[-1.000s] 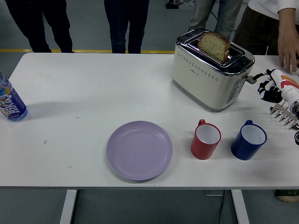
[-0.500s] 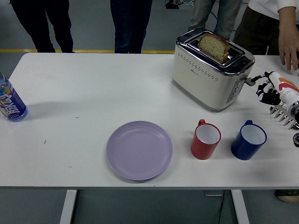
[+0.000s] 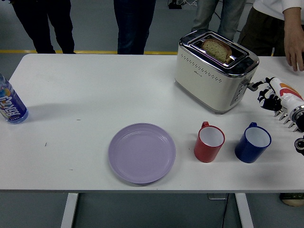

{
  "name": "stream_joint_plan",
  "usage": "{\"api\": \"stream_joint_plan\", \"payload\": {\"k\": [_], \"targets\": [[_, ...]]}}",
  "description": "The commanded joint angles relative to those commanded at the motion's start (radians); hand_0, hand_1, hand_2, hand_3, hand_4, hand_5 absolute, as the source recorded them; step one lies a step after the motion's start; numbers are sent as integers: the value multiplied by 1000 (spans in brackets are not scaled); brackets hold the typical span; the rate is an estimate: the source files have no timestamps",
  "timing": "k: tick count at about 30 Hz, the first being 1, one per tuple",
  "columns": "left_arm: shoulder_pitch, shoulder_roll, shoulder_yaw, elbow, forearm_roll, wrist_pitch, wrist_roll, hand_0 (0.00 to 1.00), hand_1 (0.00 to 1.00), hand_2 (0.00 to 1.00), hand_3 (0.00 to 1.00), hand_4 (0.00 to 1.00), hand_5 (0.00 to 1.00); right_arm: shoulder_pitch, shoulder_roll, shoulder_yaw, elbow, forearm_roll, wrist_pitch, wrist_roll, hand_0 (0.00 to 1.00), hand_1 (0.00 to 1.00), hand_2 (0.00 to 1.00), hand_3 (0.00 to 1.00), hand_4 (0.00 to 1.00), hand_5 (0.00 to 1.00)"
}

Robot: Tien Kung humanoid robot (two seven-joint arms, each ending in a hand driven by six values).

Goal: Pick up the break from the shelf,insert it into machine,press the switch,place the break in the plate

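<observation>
A slice of brown bread [image 3: 217, 49] sits low in the far slot of the cream and chrome toaster [image 3: 209, 78] at the back right of the table. Only its top shows above the slot. My right hand [image 3: 267, 93] is just right of the toaster, with its fingers curled and holding nothing. One fingertip reaches to the side lever [image 3: 255, 85]. The lilac plate [image 3: 141, 152] lies empty near the front middle. My left arm is out of view.
A red mug [image 3: 209, 141] and a blue mug [image 3: 253, 142] stand in front of the toaster. A metal rack [image 3: 288, 118] shows at the right edge behind my arm. A water bottle [image 3: 10, 105] stands far left. A person's hand [image 3: 295, 50] rests at the back right.
My right hand has moved left and down to the toaster's lever. The bread has sunk lower into the slot.
</observation>
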Motion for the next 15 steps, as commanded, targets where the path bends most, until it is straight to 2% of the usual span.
{"api": "stream_joint_plan", "payload": {"k": [15], "targets": [[-3,0,4,0,-4,-2,-1,397,515,672,789,656,998,-7,17,2,-31,2,-6,6,333,191,399,662,340,2]]}}
